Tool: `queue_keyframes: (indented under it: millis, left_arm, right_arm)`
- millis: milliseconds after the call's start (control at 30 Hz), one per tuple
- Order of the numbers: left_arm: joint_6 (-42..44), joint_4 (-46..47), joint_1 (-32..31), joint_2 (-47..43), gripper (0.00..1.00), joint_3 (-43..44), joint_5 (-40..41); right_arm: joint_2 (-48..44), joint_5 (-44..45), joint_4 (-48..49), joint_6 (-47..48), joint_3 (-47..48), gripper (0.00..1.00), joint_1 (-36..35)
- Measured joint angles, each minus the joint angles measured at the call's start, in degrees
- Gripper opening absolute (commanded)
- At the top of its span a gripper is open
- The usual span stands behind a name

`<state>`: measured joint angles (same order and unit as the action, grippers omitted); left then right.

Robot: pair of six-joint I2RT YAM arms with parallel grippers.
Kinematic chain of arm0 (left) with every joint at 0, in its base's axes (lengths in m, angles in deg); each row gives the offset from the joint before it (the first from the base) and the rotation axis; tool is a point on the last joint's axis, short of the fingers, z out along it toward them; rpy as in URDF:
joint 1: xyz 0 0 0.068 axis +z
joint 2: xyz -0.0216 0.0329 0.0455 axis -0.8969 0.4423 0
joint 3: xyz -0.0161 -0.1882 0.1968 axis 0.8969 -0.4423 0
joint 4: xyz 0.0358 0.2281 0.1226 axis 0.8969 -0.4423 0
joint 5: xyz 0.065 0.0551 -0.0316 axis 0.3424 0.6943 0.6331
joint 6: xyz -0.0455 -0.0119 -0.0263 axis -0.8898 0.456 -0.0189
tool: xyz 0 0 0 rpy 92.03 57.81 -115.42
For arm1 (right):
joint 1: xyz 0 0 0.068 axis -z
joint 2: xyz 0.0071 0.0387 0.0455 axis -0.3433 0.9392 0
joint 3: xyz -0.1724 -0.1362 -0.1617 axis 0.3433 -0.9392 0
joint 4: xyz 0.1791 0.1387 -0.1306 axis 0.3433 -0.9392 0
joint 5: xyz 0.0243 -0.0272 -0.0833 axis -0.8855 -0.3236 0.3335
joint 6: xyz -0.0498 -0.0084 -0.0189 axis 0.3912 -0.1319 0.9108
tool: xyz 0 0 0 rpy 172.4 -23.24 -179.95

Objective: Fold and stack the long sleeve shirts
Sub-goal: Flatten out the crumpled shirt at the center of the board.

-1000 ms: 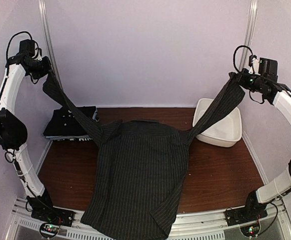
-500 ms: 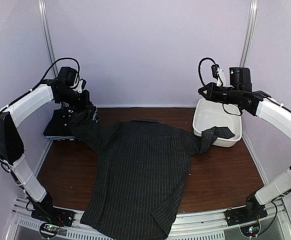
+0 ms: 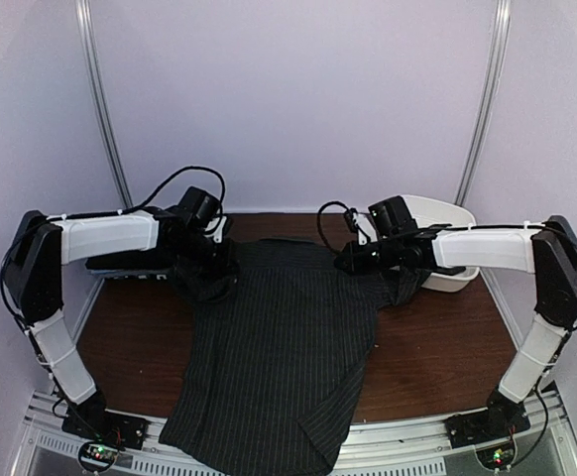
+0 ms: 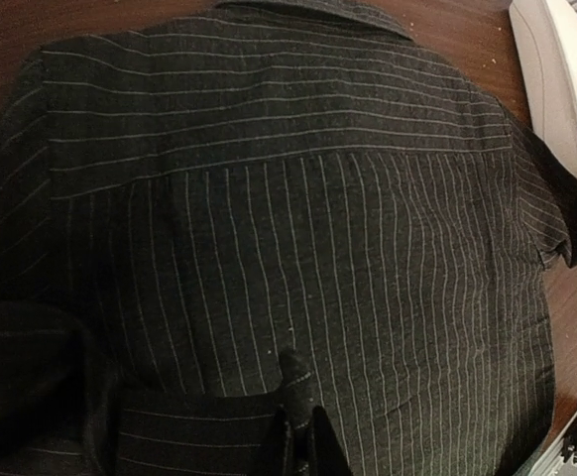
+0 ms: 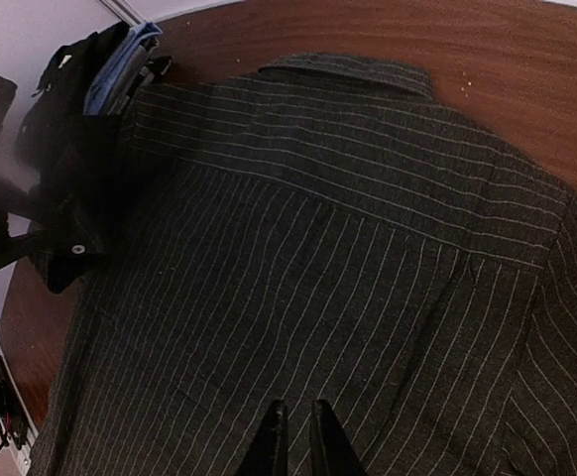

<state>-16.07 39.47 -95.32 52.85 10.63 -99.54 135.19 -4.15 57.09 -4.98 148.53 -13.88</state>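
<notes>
A charcoal pinstriped long sleeve shirt (image 3: 279, 347) lies back-up across the table, its hem hanging over the near edge. My left gripper (image 3: 214, 278) is low over the shirt's left shoulder. In the left wrist view it (image 4: 303, 441) is shut on the cuff of the left sleeve (image 4: 170, 426), which is bunched on the shirt's back (image 4: 318, 198). My right gripper (image 3: 340, 263) hovers over the upper back (image 5: 318, 248), jaws (image 5: 293, 426) slightly open with nothing between them. The right sleeve (image 3: 403, 283) droops off the shoulder over the tub's rim. A folded dark shirt (image 5: 100, 89) lies at the back left.
A white plastic tub (image 3: 447, 223) stands at the back right, its rim (image 4: 556, 79) close to the shirt's right shoulder. Bare brown table (image 3: 437, 347) shows to the right and left of the shirt. Pale walls close in the sides and the back.
Both arms came down and inward from raised, spread poses. The left one carried its sleeve onto the shirt. The right sleeve dropped out of the right gripper onto the tub.
</notes>
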Motion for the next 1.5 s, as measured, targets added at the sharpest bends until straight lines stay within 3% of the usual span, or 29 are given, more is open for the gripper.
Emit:
queue_keyframes:
  millis: [233, 633, 933, 1067, 1300, 1500]
  left_arm:
    - [-2.03, 2.1, -0.68, 9.42, 0.0, 2.69, 3.8]
    - [-2.36, -0.46, 1.66, 18.4, 0.0, 8.63, 12.09]
    - [-1.11, -2.25, 3.63, 27.21, 0.0, 21.57, 12.07]
    - [-0.35, -3.8, 5.33, 30.91, 0.0, 27.8, 11.5]
    - [2.12, -8.07, 7.5, 32.13, 0.05, 33.86, 11.61]
    - [3.54, -8.35, 7.17, 29.35, 0.04, 29.94, 11.39]
  right_arm:
    - [13.0, 2.05, 0.81, -0.96, 5.68, 0.09, -0.13]
    - [22.43, 3.85, 0.37, -1.66, 10.08, 0.09, 4.44]
    - [33.42, 3.67, -4.31, -0.11, 27.82, 0.09, 9.94]
    - [38.32, 4.24, -8.63, 1.64, 37.11, 0.14, 12.28]
    - [37.66, 6.47, -14.6, 4.55, 40.79, 0.27, 12.04]
    - [26.36, 7.54, -15.37, 6.12, 30.12, 0.34, 5.99]
